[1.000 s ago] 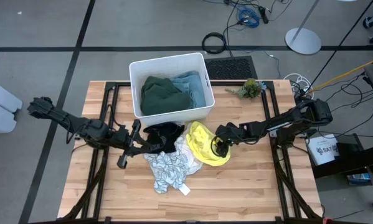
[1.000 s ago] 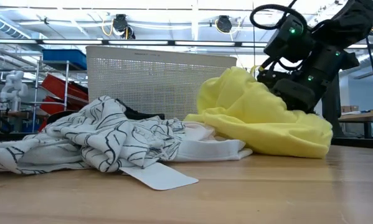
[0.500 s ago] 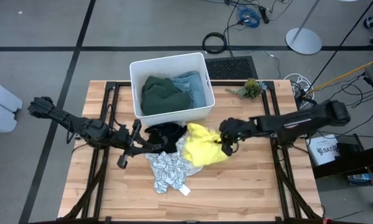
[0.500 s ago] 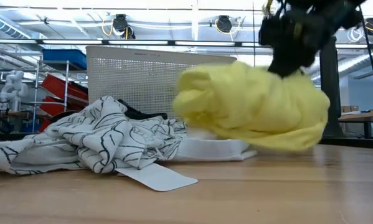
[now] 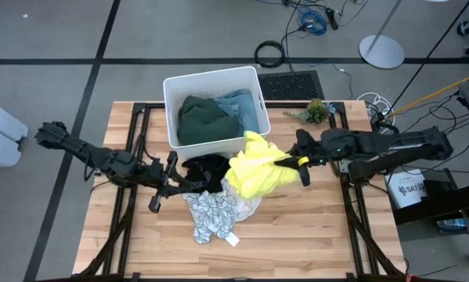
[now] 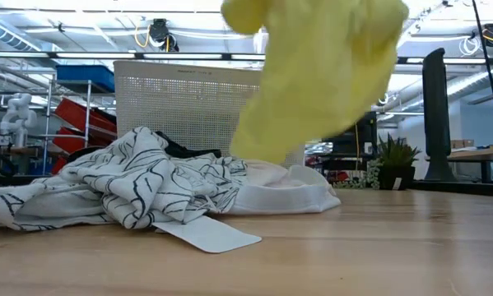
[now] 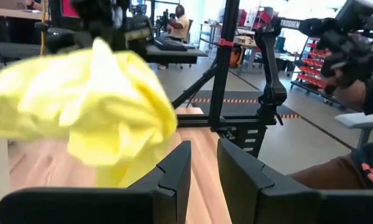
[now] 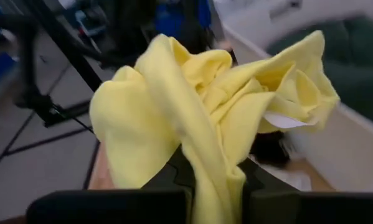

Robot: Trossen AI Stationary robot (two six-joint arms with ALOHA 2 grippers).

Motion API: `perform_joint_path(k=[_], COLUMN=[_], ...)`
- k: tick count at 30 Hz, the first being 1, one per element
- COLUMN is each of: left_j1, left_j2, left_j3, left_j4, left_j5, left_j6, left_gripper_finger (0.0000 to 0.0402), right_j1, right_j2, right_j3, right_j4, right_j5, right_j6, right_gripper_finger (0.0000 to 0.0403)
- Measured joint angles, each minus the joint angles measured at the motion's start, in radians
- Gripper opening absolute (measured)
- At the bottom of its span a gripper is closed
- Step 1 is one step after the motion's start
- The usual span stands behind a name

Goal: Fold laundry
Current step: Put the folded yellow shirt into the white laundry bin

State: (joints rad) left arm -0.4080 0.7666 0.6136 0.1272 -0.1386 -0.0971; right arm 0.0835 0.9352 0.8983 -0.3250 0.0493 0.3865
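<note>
The bright yellow garment [image 5: 257, 172] hangs bunched above the table's middle, with my right gripper [image 5: 287, 162] shut on it; it also fills the top of the low view [image 6: 320, 66]. Beneath it lie the white garment with grey pattern [image 5: 211, 211] and the black one [image 5: 205, 168]. My left gripper [image 7: 202, 180] stays level beside the black garment, open, with nothing between its fingers. The dark green [image 5: 207, 119] and light blue [image 5: 246, 110] garments lie in the white bin [image 5: 171, 94]. My right gripper pinches a bunched fold of the yellow garment [image 8: 212, 177] between its two fingers, several layers thick. The fingers come from the table's right side, slanting slightly down. The cloth hangs slack below them; whether its lower end [image 6: 258, 148] touches the pile, I cannot tell.
A small plant [image 5: 316, 111] stands at the far right of the table. A white tag [image 6: 209, 234] sticks out from the patterned garment toward the near edge. Bare wood [image 5: 312, 235] stretches over the near right part.
My right gripper has risen steeply and moved a little toward the table's far edge, tipping from pointing down to nearly level. The yellow garment, a heap on the table a second ago, has gone up with it and now hangs bunched.
</note>
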Motion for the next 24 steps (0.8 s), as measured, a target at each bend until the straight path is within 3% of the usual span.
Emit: perform_joint_path(k=[8, 15, 20, 24], left_j1=[0.000, 0.000, 0.000, -0.005], left_j2=[0.011, 0.105, 0.196, 0.249], left_j3=[0.000, 0.000, 0.000, 0.000], left_j4=[-0.005, 0.001, 0.060, 0.141], left_j5=[-0.001, -0.001, 0.025, 0.084], left_j6=[0.000, -0.004, -0.027, -0.029], left_gripper_finger=[0.0086, 0.0086, 0.0086, 0.0086], right_j1=[0.003, -0.040, -0.159, -0.318], right_j2=[0.016, 0.103, 0.224, 0.358], right_j3=[0.196, 0.436, 0.631, 0.781], right_j4=[0.003, 0.000, -0.014, -0.024], right_j5=[0.002, 0.001, -0.010, -0.127], right_j6=[-0.078, -0.171, -0.265, -0.311], right_gripper_finger=[0.0027, 0.0027, 0.0027, 0.0027])
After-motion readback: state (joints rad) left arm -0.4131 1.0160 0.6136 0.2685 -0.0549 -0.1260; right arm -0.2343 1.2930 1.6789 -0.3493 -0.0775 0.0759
